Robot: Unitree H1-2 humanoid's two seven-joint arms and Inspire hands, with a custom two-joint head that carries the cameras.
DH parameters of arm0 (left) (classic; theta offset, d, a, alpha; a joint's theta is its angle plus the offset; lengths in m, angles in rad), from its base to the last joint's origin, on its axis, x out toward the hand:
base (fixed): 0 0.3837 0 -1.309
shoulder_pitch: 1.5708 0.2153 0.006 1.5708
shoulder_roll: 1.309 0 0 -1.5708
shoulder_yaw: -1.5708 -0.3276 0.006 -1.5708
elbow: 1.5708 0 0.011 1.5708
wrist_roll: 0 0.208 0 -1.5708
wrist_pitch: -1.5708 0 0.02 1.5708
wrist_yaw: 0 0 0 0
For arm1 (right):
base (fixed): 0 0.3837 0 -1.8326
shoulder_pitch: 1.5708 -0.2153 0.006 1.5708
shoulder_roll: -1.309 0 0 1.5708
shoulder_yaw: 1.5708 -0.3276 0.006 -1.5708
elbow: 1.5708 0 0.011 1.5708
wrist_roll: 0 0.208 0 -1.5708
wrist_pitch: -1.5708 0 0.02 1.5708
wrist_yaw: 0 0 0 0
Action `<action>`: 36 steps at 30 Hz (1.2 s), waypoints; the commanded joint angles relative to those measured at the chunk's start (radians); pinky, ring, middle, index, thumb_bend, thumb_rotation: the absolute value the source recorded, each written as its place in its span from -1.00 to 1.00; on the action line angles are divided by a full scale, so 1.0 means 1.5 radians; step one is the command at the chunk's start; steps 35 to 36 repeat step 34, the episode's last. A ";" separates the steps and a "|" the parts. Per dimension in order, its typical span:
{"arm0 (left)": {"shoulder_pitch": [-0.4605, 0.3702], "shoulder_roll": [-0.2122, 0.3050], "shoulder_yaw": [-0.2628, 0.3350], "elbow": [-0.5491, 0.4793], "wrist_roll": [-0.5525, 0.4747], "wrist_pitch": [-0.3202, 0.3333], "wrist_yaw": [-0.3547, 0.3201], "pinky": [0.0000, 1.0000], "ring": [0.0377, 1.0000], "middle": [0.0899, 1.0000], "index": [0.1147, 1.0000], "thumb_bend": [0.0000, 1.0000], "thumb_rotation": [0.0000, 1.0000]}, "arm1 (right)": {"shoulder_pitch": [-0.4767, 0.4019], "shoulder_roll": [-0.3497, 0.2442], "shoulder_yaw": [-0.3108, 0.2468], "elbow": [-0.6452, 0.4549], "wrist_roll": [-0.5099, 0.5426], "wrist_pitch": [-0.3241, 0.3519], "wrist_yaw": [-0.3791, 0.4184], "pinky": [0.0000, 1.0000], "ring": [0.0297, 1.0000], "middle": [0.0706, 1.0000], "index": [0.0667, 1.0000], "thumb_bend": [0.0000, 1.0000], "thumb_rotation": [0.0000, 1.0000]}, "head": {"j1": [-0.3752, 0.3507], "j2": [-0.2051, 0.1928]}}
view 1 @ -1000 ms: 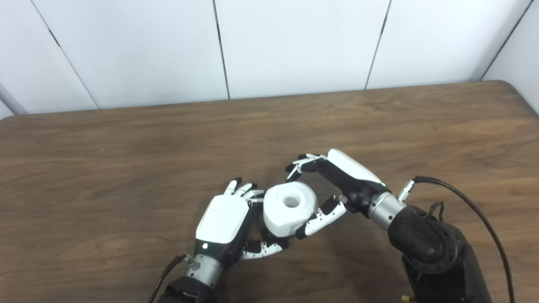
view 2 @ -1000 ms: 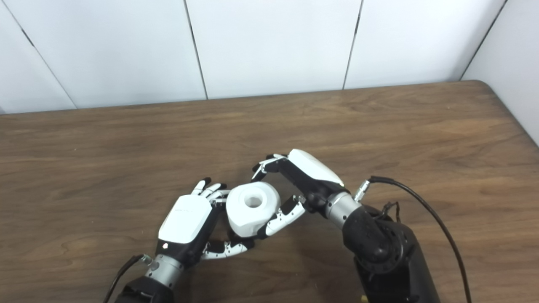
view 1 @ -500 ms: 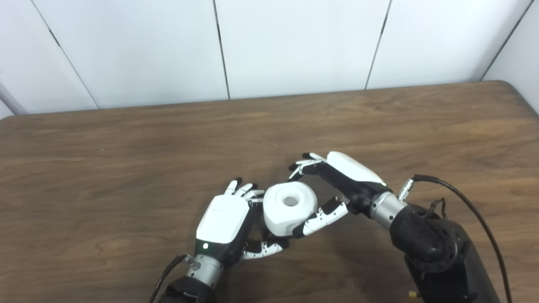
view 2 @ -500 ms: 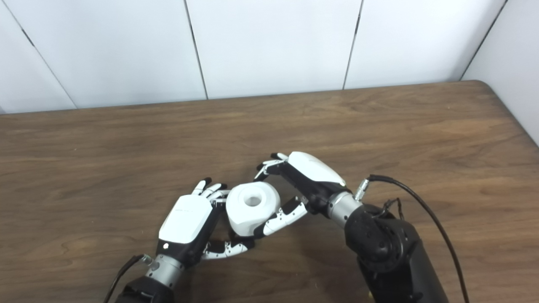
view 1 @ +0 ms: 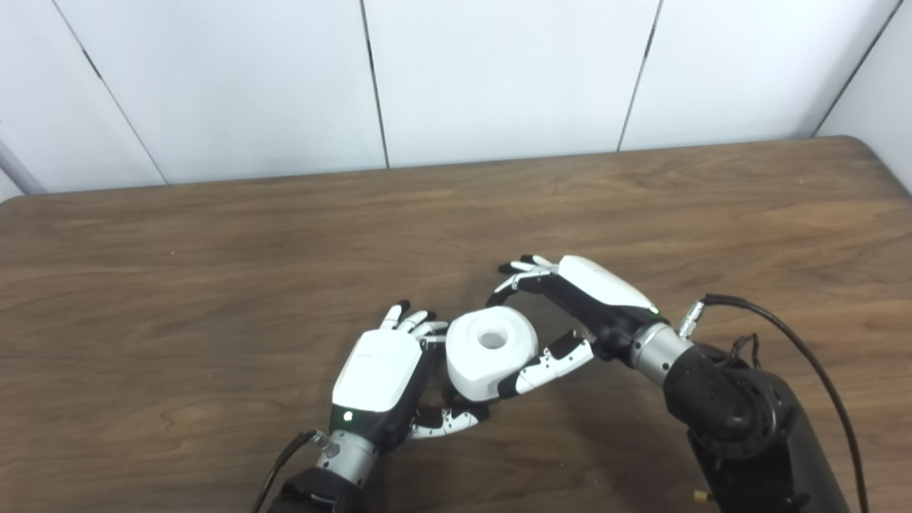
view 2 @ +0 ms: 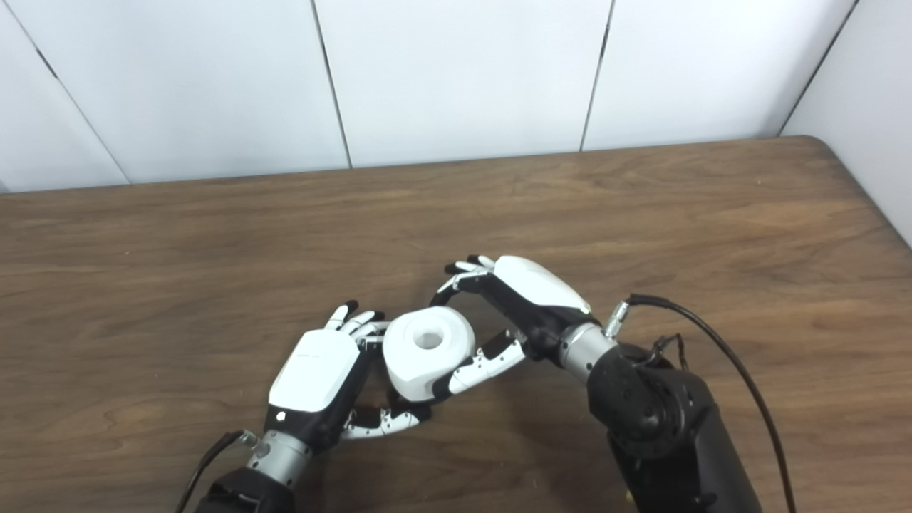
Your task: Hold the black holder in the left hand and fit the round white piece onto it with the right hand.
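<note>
Sitting between both hands above wooden table: round white piece, hole facing up. Left hand cupped around its left and underside, fingers curled, grasping beneath. Black holder hidden, cannot tell. Right hand spread; thumb touching piece's right side, fingers arched clear behind it.

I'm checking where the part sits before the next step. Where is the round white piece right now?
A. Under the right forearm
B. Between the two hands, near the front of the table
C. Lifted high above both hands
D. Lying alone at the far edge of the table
B: the round white piece sits between the left hand and the right hand, with fingers of both around it.
</note>
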 commanded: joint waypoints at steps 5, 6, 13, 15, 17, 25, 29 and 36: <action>-0.003 0.005 -0.005 0.010 0.001 -0.007 -0.010 0.98 0.76 0.54 -0.16 0.05 -0.89 | -0.026 -0.002 -0.029 -0.033 -0.008 0.000 0.019 0.96 1.00 0.92 0.53 1.00 -0.25 | -0.002 0.000; -0.003 0.006 -0.004 0.010 -0.001 -0.007 -0.012 0.98 0.77 0.55 -0.16 0.05 -0.89 | -0.027 -0.005 -0.033 -0.036 -0.008 0.000 0.023 0.96 1.00 0.93 0.54 1.00 -0.25 | -0.003 0.000; -0.005 0.012 -0.002 0.010 -0.009 -0.005 -0.018 0.99 0.78 0.55 -0.16 0.05 -0.89 | -0.025 -0.017 -0.071 -0.063 -0.001 0.000 0.061 0.99 1.00 0.95 0.62 1.00 -0.22 | -0.005 0.001; -0.005 0.013 -0.001 0.010 -0.012 -0.006 -0.018 0.99 0.78 0.55 -0.16 0.05 -0.89 | -0.023 -0.017 -0.087 -0.072 0.001 0.000 0.075 1.00 1.00 0.96 0.62 1.00 -0.21 | -0.007 0.001; -0.005 0.015 0.000 0.011 -0.012 -0.008 -0.016 0.99 0.78 0.55 -0.16 0.05 -0.89 | -0.021 -0.017 -0.098 -0.079 0.005 0.000 0.083 1.00 1.00 0.96 0.63 1.00 -0.20 | -0.007 0.001; -0.003 0.013 0.009 0.006 -0.022 -0.004 -0.019 0.98 0.76 0.54 -0.16 0.05 -0.89 | -0.001 -0.026 -0.144 -0.097 0.020 0.000 0.103 0.97 1.00 0.94 0.64 1.00 -0.13 | -0.007 0.000; 0.000 0.007 0.018 0.003 -0.035 0.003 -0.023 0.98 0.76 0.52 -0.16 0.05 -0.89 | 0.008 -0.027 -0.149 -0.094 0.022 0.000 0.101 0.92 1.00 0.95 0.64 1.00 -0.09 | -0.007 0.000; 0.002 0.002 0.023 -0.008 -0.034 0.018 -0.037 0.96 0.75 0.54 -0.15 0.05 -0.87 | 0.014 -0.030 -0.150 -0.091 0.024 -0.001 0.089 0.89 0.99 0.94 0.64 1.00 -0.06 | -0.003 -0.002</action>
